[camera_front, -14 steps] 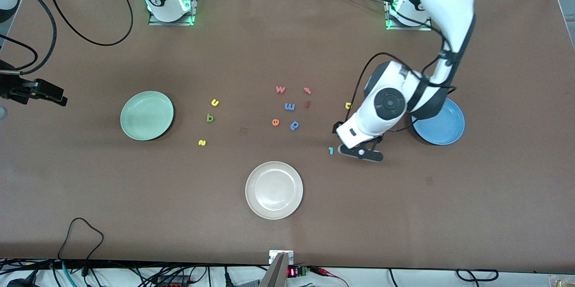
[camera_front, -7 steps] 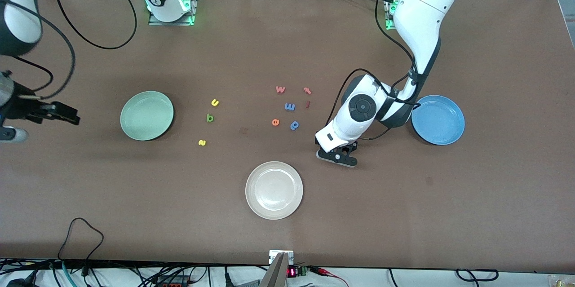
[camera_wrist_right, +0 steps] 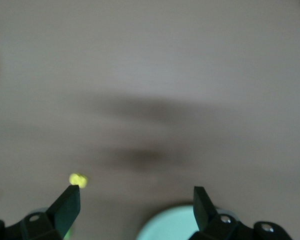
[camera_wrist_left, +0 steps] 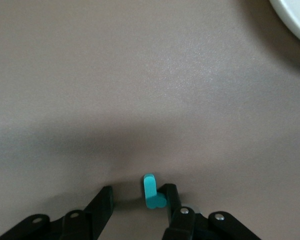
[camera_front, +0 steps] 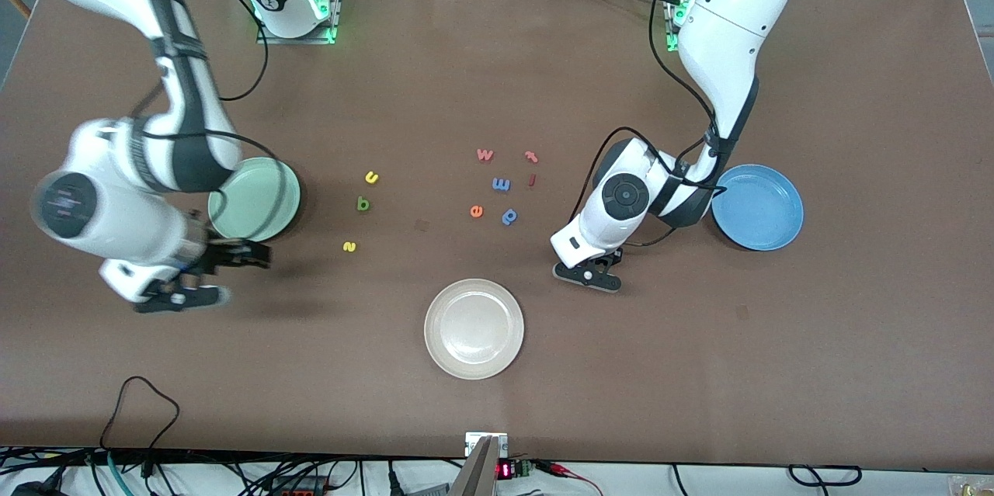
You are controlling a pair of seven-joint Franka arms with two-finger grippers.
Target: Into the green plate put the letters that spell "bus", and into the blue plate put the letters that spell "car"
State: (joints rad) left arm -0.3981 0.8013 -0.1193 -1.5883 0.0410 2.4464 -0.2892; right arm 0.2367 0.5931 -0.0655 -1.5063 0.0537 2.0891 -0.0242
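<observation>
Left gripper point(camera_wrist_left: 135, 200) sat low on the table, jaws part-closed around the teal r point(camera_wrist_left: 150, 191): one finger touched it, the other stood apart, so not gripped yet. We judged blue plate point(camera_front: 758, 206), beside it, was the target. Right gripper point(camera_wrist_right: 136, 200), jaws wide and empty, hung just off green plate point(camera_front: 268, 199). Front view hid the r; teal c and yellow a unseen.
</observation>
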